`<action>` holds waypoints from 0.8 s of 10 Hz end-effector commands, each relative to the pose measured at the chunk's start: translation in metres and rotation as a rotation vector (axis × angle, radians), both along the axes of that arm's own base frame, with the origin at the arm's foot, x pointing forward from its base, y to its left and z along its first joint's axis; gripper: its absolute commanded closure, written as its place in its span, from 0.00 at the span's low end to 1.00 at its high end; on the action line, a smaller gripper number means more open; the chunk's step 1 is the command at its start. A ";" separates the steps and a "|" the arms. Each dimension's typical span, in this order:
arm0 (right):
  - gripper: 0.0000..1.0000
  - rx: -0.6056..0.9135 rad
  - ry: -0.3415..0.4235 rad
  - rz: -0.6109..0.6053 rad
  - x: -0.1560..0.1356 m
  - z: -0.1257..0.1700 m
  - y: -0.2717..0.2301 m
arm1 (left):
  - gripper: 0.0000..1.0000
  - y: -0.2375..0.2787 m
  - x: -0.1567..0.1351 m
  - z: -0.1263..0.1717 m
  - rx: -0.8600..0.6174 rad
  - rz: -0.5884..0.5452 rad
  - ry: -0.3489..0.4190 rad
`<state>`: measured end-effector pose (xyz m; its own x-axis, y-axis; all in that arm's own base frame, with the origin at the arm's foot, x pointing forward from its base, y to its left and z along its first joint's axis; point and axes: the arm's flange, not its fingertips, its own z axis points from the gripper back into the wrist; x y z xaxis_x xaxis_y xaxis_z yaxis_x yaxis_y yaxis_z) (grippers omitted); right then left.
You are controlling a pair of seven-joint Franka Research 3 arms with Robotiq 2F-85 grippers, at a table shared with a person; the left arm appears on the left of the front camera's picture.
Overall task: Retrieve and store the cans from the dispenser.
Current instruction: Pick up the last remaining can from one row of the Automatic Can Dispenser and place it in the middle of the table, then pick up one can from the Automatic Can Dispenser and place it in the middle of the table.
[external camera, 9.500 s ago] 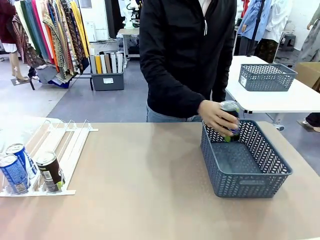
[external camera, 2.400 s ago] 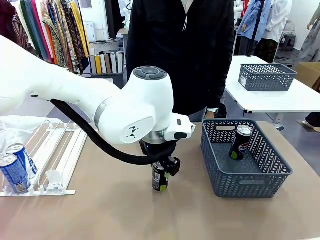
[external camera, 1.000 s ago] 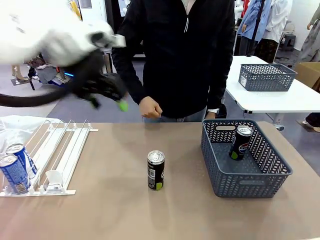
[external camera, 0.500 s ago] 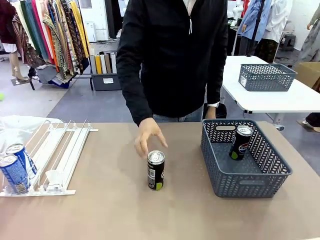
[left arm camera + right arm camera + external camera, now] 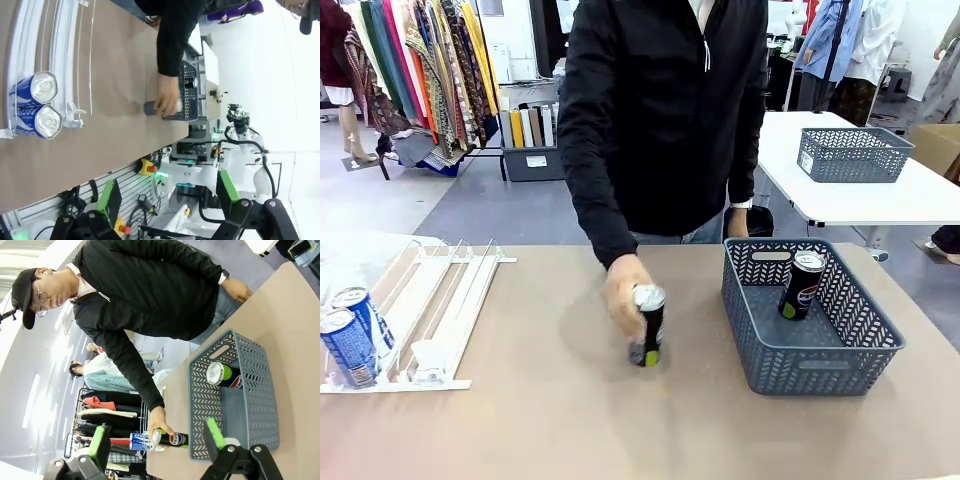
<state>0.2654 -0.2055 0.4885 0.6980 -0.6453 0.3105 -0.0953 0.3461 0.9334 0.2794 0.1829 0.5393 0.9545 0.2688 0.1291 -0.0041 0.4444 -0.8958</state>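
Observation:
A person's hand (image 5: pixel 623 292) grips a black can (image 5: pixel 649 325) in mid-table and tilts it. A black Pepsi can (image 5: pixel 802 285) leans inside the grey basket (image 5: pixel 825 365). Two blue cans (image 5: pixel 348 345) stand at the front stops of the white dispenser (image 5: pixel 450 300) on the left. In the left wrist view, my left gripper (image 5: pixel 166 181) is open and bare, high over the blue cans (image 5: pixel 37 105) and far from the held can (image 5: pixel 150 107). In the right wrist view, my right gripper (image 5: pixel 156 436) is open too, well back from the basket (image 5: pixel 200 400) and its Pepsi can (image 5: pixel 222 375).
The person in a black jacket (image 5: pixel 660 110) stands at the far edge and leans over the table. A second grey basket (image 5: pixel 850 152) sits on a white table behind. Bare tabletop lies between dispenser and basket.
The person's hand came down and closed on the black can, shifting it slightly right and tipping it. My left arm, seen pulling away up-left a second ago, has left the front view.

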 end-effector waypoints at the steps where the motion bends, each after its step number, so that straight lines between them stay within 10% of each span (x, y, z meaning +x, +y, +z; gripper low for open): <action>1: 0.00 0.002 -0.039 -0.005 0.004 0.002 0.000 | 0.00 -0.001 0.002 0.007 0.003 -0.003 -0.009; 8: 0.00 0.002 -0.039 -0.005 0.004 0.002 0.000 | 0.00 -0.001 0.002 0.007 0.003 -0.003 -0.009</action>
<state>0.2654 -0.2055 0.4885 0.6981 -0.6452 0.3105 -0.0954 0.3460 0.9334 0.2801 0.1806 0.5430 0.9548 0.2715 0.1213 -0.0194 0.4640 -0.8856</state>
